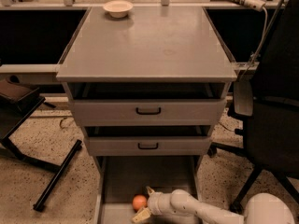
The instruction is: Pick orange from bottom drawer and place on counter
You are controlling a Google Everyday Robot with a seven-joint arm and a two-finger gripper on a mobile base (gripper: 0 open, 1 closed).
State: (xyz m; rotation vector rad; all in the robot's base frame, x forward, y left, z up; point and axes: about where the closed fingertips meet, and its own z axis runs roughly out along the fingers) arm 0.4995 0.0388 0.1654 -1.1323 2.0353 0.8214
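Note:
The orange (pixel 138 202) lies on the grey floor of the pulled-out bottom drawer (pixel 149 174), near its front. My gripper (pixel 144 203) reaches in from the lower right on a white arm. It is open, with one finger behind the orange and one in front of it, right at the fruit's right side. The counter (pixel 149 45) is the wide grey top of the cabinet, well above the gripper.
A white bowl (pixel 117 7) stands at the counter's back left. Two grey drawers with black handles (pixel 148 110) sit slightly open above the bottom drawer. A black chair (pixel 273 106) stands at the right. A black stand leg (pixel 57 175) lies on the speckled floor at the left.

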